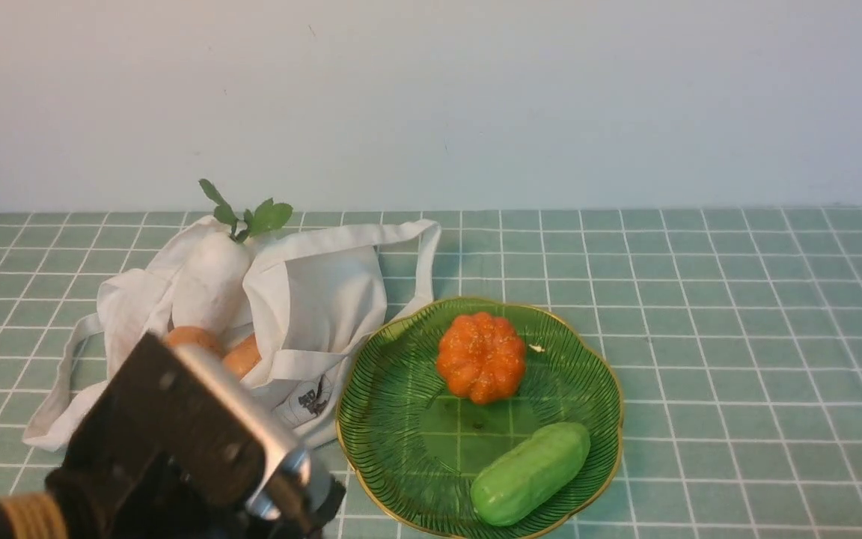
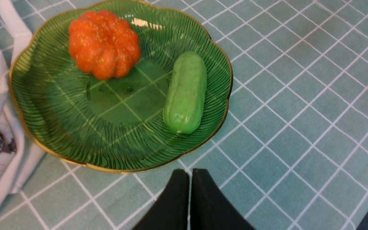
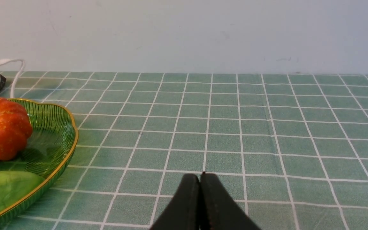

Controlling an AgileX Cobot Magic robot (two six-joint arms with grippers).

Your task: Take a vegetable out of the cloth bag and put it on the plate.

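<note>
The bright-orange ribbed pumpkin lies on the far side of the green glass plate, free of any gripper. The off-white cloth bag slumps just left of the plate, touching its rim. In the left wrist view my left gripper is shut and empty, hovering over the tablecloth just off the plate's near rim, with the pumpkin beyond it. My right gripper is shut with nothing in it, over bare cloth to the right of the plate. It does not show in the front view.
A green cucumber lies on the plate's near right side. A white radish with green leaves and smooth brownish-orange round vegetables show in the bag's mouth. My left arm fills the front view's lower left corner. A wall stands behind the table.
</note>
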